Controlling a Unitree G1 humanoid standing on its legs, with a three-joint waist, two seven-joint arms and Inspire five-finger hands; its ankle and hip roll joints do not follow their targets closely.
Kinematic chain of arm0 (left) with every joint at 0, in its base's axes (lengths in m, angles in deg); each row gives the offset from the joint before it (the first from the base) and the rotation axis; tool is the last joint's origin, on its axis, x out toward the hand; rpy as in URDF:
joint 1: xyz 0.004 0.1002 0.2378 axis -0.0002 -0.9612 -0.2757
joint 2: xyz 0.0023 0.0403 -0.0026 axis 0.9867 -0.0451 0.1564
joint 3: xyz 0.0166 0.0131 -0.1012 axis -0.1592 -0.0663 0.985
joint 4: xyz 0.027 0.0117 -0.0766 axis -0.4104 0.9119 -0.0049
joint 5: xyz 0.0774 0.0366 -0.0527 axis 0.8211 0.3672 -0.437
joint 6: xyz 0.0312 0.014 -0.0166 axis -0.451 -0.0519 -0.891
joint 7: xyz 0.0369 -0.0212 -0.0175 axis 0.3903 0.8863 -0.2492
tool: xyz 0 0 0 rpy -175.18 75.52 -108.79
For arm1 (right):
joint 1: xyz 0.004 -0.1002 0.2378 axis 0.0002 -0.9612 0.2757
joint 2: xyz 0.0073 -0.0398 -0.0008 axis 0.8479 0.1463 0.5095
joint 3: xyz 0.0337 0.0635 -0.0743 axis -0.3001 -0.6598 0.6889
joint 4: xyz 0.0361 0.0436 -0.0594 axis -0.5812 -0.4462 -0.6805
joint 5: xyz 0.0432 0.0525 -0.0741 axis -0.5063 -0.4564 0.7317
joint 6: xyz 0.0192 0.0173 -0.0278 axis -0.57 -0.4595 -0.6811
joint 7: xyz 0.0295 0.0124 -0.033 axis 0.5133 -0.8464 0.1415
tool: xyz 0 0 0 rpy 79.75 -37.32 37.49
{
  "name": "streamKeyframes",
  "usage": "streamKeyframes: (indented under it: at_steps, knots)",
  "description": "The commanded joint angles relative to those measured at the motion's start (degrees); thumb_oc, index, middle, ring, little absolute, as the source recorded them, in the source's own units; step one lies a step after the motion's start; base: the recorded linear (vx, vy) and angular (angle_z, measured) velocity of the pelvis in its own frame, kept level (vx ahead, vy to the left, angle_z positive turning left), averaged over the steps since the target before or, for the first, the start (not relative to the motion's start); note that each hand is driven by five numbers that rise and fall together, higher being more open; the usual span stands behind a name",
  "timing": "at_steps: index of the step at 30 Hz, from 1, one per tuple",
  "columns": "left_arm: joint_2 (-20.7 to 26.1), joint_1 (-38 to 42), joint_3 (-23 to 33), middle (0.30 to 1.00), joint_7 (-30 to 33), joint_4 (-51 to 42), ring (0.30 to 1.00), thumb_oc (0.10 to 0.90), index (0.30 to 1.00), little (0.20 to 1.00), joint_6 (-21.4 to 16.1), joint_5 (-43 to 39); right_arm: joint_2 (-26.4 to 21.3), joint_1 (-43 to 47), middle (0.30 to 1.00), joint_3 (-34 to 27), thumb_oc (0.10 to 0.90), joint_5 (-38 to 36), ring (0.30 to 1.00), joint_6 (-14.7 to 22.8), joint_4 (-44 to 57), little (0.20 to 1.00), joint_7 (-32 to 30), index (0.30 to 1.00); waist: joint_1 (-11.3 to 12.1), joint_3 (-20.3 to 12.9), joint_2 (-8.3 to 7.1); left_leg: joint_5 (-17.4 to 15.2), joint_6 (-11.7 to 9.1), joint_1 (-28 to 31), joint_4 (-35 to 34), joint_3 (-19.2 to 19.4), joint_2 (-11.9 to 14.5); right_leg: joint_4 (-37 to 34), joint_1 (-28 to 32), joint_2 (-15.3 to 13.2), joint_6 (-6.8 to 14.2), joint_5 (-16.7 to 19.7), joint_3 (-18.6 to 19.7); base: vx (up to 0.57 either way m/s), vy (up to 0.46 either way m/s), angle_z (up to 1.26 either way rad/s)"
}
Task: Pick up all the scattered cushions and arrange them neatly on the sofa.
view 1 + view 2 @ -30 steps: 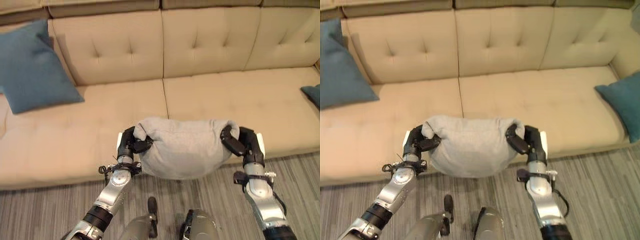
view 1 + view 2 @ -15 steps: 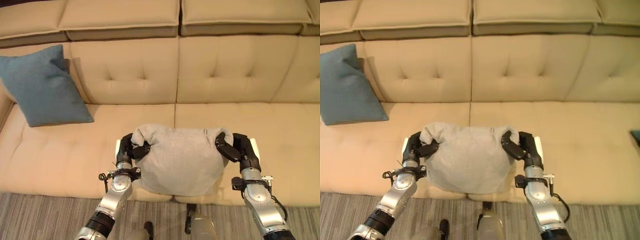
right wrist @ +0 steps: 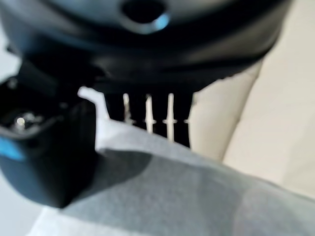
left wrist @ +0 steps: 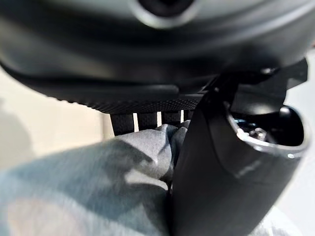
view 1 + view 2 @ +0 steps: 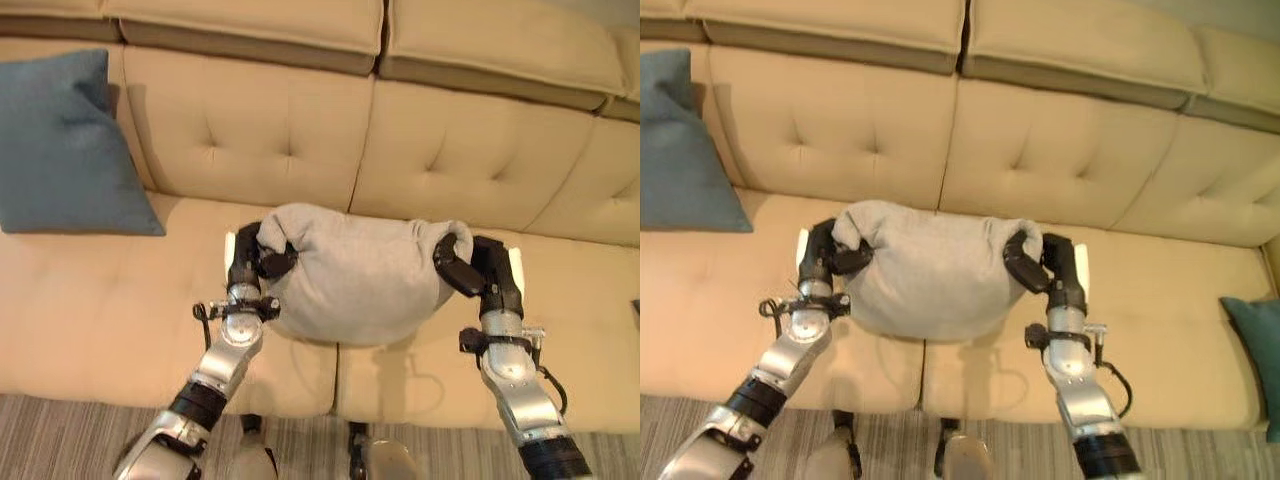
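Note:
A light grey cushion hangs between my two hands above the middle of the beige sofa's seat, close to the backrest. My left hand pinches its left upper corner, and the grey cloth bunches between thumb and fingers in the left wrist view. My right hand is shut on the right upper corner, where the cloth passes under its fingers. A blue cushion leans against the backrest at the sofa's left end. Another blue cushion lies at the right end.
The tufted backrest rises just behind the held cushion. Grey striped carpet runs along the sofa's front edge. Bare seat lies to either side of the grey cushion.
Both hands have carried the grey cushion forward from the sofa's front edge, over the seat and toward the backrest. The camera has moved closer and turned.

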Motion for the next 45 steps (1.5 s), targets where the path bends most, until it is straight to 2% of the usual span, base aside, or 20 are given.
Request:
streamKeyframes:
  at_steps: [1, 2, 3, 6, 9, 12, 13, 14, 15, 16, 17, 18, 20, 23, 26, 30, 33, 38, 42, 45]
  knots:
    - [2.17, 19.59, -2.38, 0.3, 4.54, -3.94, 0.3, 0.4, 0.3, 0.3, -8.73, 13.55, -8.15, 17.75, 0.3, -1.32, 0.4, 8.34, 0.3, 8.37, 1.77, 0.3, -10.79, 0.3, 1.84, -1.63, 1.12, -3.55, -0.92, -0.32, -0.46, -0.67, 4.38, 5.37, -1.71, -0.79, 1.41, -5.44, 1.0, -0.05, 0.078, -0.18]
    - [2.97, 23.45, -3.34, 0.3, 6.46, -3.07, 0.3, 0.4, 0.3, 0.3, -8.67, 15.54, -9.51, 22.11, 0.3, -1.24, 0.4, 9.08, 0.3, 8.28, -1.26, 0.3, -14.12, 0.3, 2.02, -0.85, 1.3, -3.35, -1.03, -1.15, -0.63, -0.6, 4.12, 4.95, -2.61, -1.05, 1.64, -4.78, 0.98, -0.05, 0.046, -0.09]
    - [2.97, 23.92, -3.34, 0.3, 6.57, -2.84, 0.3, 0.4, 0.3, 0.3, -8.73, 15.58, -9.61, 22.72, 0.3, -1.1, 0.4, 9.07, 0.3, 8.45, -1.71, 0.3, -14.3, 0.3, 2.02, -0.64, 1.33, -3.03, -0.95, -1.46, -0.62, -0.61, 4.1, 4.82, -2.87, -1.05, 1.61, -4.43, 1.01, -0.04, 0.035, -0.04]
    - [2.81, 35.47, -6.34, 0.3, 9.71, 3.17, 0.3, 0.4, 0.3, 0.3, -8.49, 17.51, -12.93, 34.02, 0.3, 1.72, 0.4, 8.61, 0.3, 7.69, -9.9, 0.3, -19.42, 0.3, 2.22, 0.48, 2.05, -2.47, -1.32, -3.23, -1.99, -0.92, 3.21, 3.28, -4.72, -1.55, 2.25, -3.37, 1.04, -0.03, 0.029, 0.03]
    - [2.32, 43.57, -8.28, 0.3, 11.05, 8.51, 0.3, 0.4, 0.3, 0.3, -7.82, 16.57, -14.38, 42.14, 0.3, 5.32, 0.4, 6.32, 0.3, 6.6, -16.57, 0.3, -20.93, 0.3, 2.36, 1.49, 2.76, -1.04, -1.6, -4.43, -3.42, -0.63, 2.8, 2.22, -6.31, -1.78, 2.61, -2.08, 1.12, -0.02, 0.014, -0.02]
    - [2.67, 51.1, -11.55, 0.3, 11.89, 16.61, 0.3, 0.4, 0.3, 0.3, -6.38, 17.65, -15.91, 50.0, 0.3, 11.28, 0.4, 7.54, 0.3, 4.09, -23.89, 0.3, -21.26, 0.3, 2.08, 2.55, 3.41, -0.31, -2.0, -5.12, -4.79, -0.31, 2.69, 1.68, -7.68, -1.9, 3.01, -1.59, 1.47, -0.01, 0.007, 0.0]
    - [2.68, 51.52, -11.55, 0.3, 11.93, 16.94, 0.3, 0.4, 0.3, 0.3, -6.53, 17.59, -15.97, 50.57, 0.3, 11.52, 0.4, 7.44, 0.3, 4.21, -24.27, 0.3, -21.31, 0.3, 2.05, 2.7, 3.47, 0.05, -1.93, -5.37, -4.87, -0.3, 2.68, 1.59, -7.93, -1.9, 2.97, -1.26, 1.5, -0.03, 0.017, -0.05]
    - [0.44, 55.62, -12.88, 0.9, 9.91, 25.72, 0.9, 0.8, 0.9, 0.9, -5.69, 11.41, -15.08, 56.13, 0.3, 15.41, 0.4, 5.17, 0.3, 2.12, -31.96, 0.3, -20.71, 0.3, 1.82, 3.15, 3.99, 0.38, -2.14, -6.1, -5.11, -0.31, 2.59, 1.29, -8.63, -1.82, 3.12, -0.93, 1.61, -0.05, 0.019, -0.08]
    - [-0.67, 57.44, -13.63, 0.9, 8.45, 29.67, 0.9, 0.8, 0.9, 0.9, -4.7, 9.38, -14.29, 59.01, 0.3, 17.49, 0.4, 4.18, 0.3, 1.32, -35.42, 0.3, -20.46, 0.3, 1.71, 3.72, 4.33, 0.6, -2.21, -6.4, -5.24, -0.36, 2.63, 1.1, -8.86, -1.81, 3.14, -0.81, 1.6, -0.04, 0.019, -0.08]
    - [-1.72, 60.56, -14.83, 0.9, 7.66, 37.34, 0.9, 0.8, 0.9, 0.9, -2.54, 8.98, -13.77, 61.86, 0.9, 19.78, 0.8, 3.23, 0.9, 1.03, -39.23, 0.9, -19.65, 0.9, 1.55, 4.07, 4.6, 0.94, -2.25, -6.58, -5.38, -0.34, 2.72, 0.91, -9.13, -1.79, 3.14, -0.58, 1.56, -0.04, -0.001, -0.07]
    - [-3.45, 63.02, -15.68, 0.9, 6.5, 44.49, 0.9, 0.8, 0.9, 0.9, -0.49, 8.66, -12.92, 64.32, 0.9, 21.92, 0.8, 2.0, 0.9, 0.66, -42.87, 0.9, -18.39, 0.9, 1.39, 4.59, 4.73, 1.29, -2.32, -6.74, -5.49, -0.33, 2.73, 0.68, -9.29, -1.71, 3.17, -0.25, 1.53, -0.03, -0.008, -0.04]
    - [-4.46, 63.73, -14.32, 0.9, 7.52, 46.65, 0.9, 0.8, 0.9, 0.9, -0.21, 7.04, -11.57, 65.77, 0.9, 23.59, 0.8, 0.91, 0.9, 0.0, -45.31, 0.9, -17.87, 0.9, 1.24, 5.21, 4.81, 1.44, -2.41, -6.77, -5.5, -0.3, 2.68, 0.36, -9.38, -1.63, 3.24, 0.03, 1.61, -0.03, -0.007, -0.09]
    - [-4.36, 64.92, -13.44, 0.9, 9.18, 49.59, 0.9, 0.8, 0.9, 0.9, 1.16, 6.66, -9.72, 68.05, 0.9, 25.39, 0.8, -0.69, 0.9, -0.42, -48.6, 0.9, -17.79, 0.9, 1.07, 5.54, 5.04, 1.61, -2.54, -6.92, -5.5, 0.05, 2.75, -0.39, -9.68, -1.43, 3.32, 0.56, 1.76, -0.01, 0.006, -0.27]
    - [-2.07, 64.66, -12.52, 0.9, 11.75, 52.11, 0.9, 0.8, 0.9, 0.9, 3.16, 8.34, -8.35, 67.91, 0.9, 26.59, 0.8, 1.84, 0.9, -1.25, -48.57, 0.9, -19.89, 0.9, 0.8, 5.03, 4.98, 1.52, -2.63, -6.93, -5.5, 0.71, 3.0, -1.73, -9.75, -1.11, 3.44, 1.28, 2.28, 0.01, 0.0, 0.01]
    - [0.59, 63.26, -11.3, 0.9, 14.67, 51.63, 0.9, 0.8, 0.9, 0.9, 4.02, 9.81, -8.95, 66.09, 0.9, 24.71, 0.8, 2.69, 0.9, -0.88, -46.77, 0.9, -22.88, 0.9, 0.81, 4.18, 5.27, 1.12, -2.62, -6.23, -5.5, 0.88, 3.15, -2.32, -9.15, -1.02, 3.41, 1.07, 2.32, 0.03, -0.02, -0.19]
    - [3.28, 61.53, -9.88, 0.9, 14.61, 52.01, 0.9, 0.8, 0.9, 0.9, 5.43, 10.7, -11.78, 62.16, 0.9, 20.89, 0.8, -0.35, 0.9, 1.89, -43.91, 0.9, -24.1, 0.9, 0.63, 2.91, 5.82, 0.77, -2.42, -5.01, -5.5, 0.82, 3.05, -2.69, -7.8, -1.13, 3.29, 0.9, 2.12, 0.03, -0.013, -0.28]
    - [3.62, 58.58, -6.57, 0.9, 15.25, 50.7, 0.9, 0.8, 0.9, 0.9, 6.67, 13.83, -14.7, 52.4, 0.9, 11.35, 0.8, 1.07, 0.9, 4.78, -32.84, 0.9, -27.6, 0.9, -0.01, 2.52, 6.25, -0.47, -2.18, -3.27, -5.5, 0.76, 2.99, -2.95, -5.97, -1.14, 3.3, -0.07, 1.83, 0.06, -0.023, 0.19]
    - [5.69, 55.51, -1.54, 0.9, 13.74, 48.02, 0.9, 0.8, 0.9, 0.9, 5.6, 11.1, -16.32, 36.21, 0.9, 0.37, 0.8, 1.59, 0.9, 8.73, -17.66, 0.9, -25.32, 0.9, -0.91, 1.19, 6.38, -1.0, -1.88, -1.82, -5.5, 0.75, 2.93, -3.75, -4.36, -0.95, 3.26, 0.03, 1.67, 0.04, -0.022, -0.04]
    - [7.25, 49.82, 1.87, 0.9, 11.72, 45.1, 0.9, 0.8, 0.9, 0.9, 5.59, 11.25, -12.62, 19.17, 0.9, -9.1, 0.8, 3.51, 0.9, 11.31, -5.13, 0.9, -21.91, 0.9, -1.45, -0.73, 6.84, -1.93, -1.59, 0.2, -5.5, 0.92, 2.92, -4.09, -2.06, -0.92, 3.21, -0.73, 1.18, 0.08, -0.017, 0.13]
    - [8.21, 45.65, 3.7, 0.9, 10.51, 42.66, 0.9, 0.8, 0.9, 0.9, 5.38, 11.5, -8.99, 10.53, 0.9, -12.36, 0.8, 2.81, 0.9, 13.46, 1.87, 0.9, -17.8, 0.9, -1.82, -1.98, 7.21, -2.35, -1.51, 1.73, -5.5, 1.02, 2.95, -4.29, -0.53, -0.87, 3.2, -1.1, 1.02, 0.07, -0.015, -0.33]
